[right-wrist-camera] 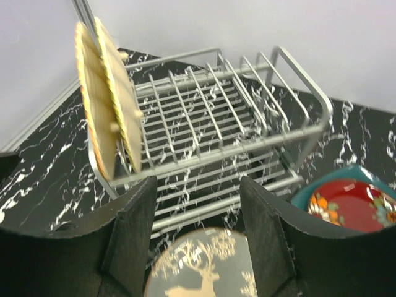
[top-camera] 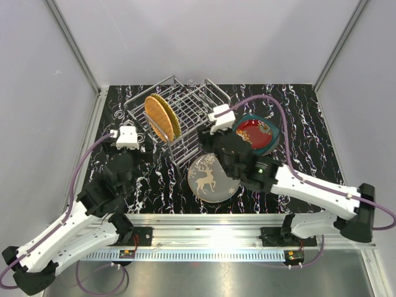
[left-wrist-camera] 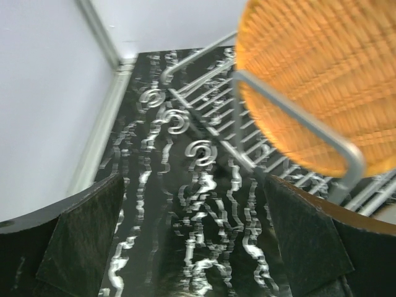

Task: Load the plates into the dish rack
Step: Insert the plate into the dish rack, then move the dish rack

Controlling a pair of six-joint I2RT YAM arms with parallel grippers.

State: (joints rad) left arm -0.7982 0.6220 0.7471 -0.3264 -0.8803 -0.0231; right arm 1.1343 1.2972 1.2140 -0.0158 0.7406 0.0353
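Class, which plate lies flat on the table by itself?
The grey reindeer plate. The red plate rests on a teal one; the orange plate stands in the dish rack.

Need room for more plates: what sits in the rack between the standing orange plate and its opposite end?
Just a yellow plate, right beside the orange one: the right wrist view shows only bare wires of the dish rack between the yellow plate and that end.

Premises: a robotics laboratory test cell. Evidence: plain white enclosure panels joined by aluminium corner posts; a black marbled tabletop; a left arm and right arm bolted to an aluminium rail at its near edge.
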